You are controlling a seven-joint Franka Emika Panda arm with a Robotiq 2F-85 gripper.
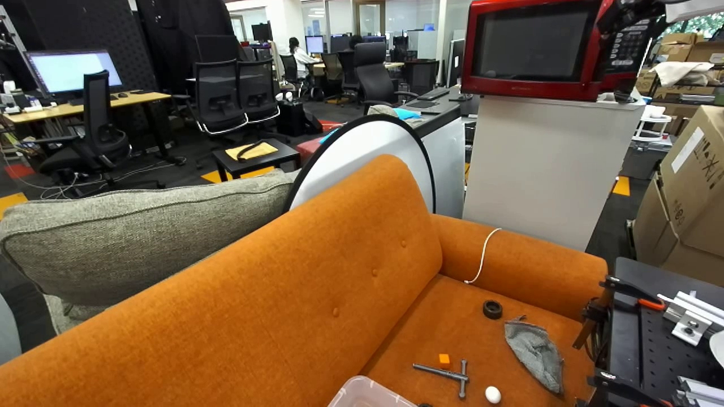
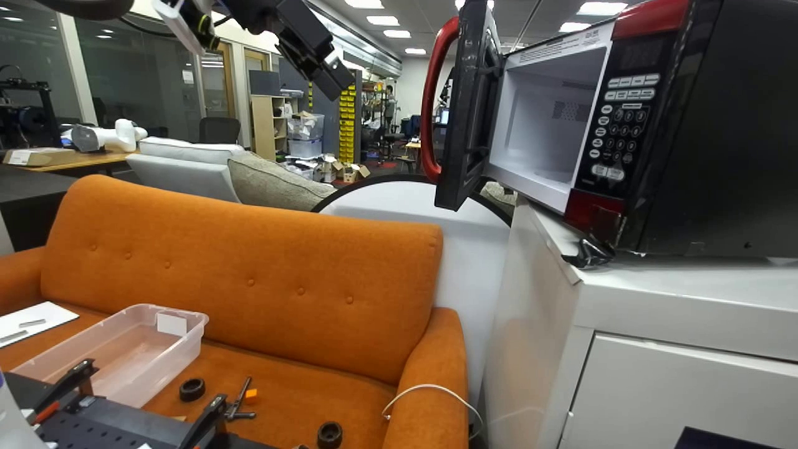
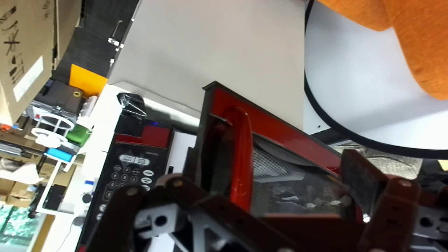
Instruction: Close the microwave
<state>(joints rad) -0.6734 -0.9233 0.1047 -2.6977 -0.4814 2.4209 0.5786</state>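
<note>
In the wrist view, the gripper (image 3: 266, 171) spread its fingers (image 3: 364, 175) wide before the door (image 3: 283, 164) of a red microwave (image 3: 136, 166), the curved red handle (image 3: 243, 157) showing between them; whether they touched it could not be told. A glossy black scrap (image 3: 131, 110) sat at the microwave's corner.

In an exterior view, the door stood well open on a white interior (image 2: 548, 118), and the microwave rested on a white cabinet (image 2: 686, 386) beside an orange sofa (image 2: 249, 262). The gripper hung to the upper left, a gap visible between it and the handle. A clear plastic bin (image 2: 171, 365) sat on the sofa.

In an exterior view, the gripper showed in front of the microwave's upper corner, by the control strip (image 1: 626, 51). A white cord (image 1: 485, 254) trailed over the armrest (image 1: 543, 257), and a gray cloth (image 1: 534, 350), a T-shaped metal tool (image 1: 447, 373), an orange block (image 1: 444, 360) and a white egg-shaped object (image 1: 492, 394) lay on the seat.
</note>
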